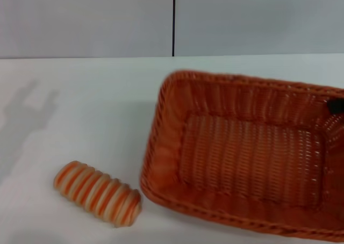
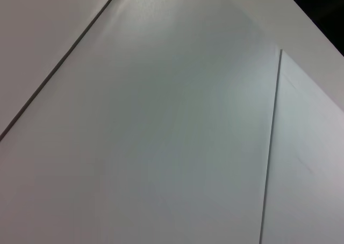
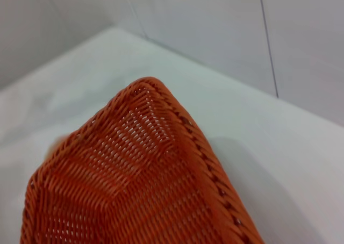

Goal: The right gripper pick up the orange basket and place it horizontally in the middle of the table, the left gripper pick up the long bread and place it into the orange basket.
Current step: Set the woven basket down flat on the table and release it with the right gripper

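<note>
The right end effector sits at the orange basket far rim; it grips the rim. The basket looks light and stiff, best pinched by the braided rim. Beyond the basket's opposite end lies the long bread.

grey wall panels w/ dark vertical seam, prob. a joint.
</note>
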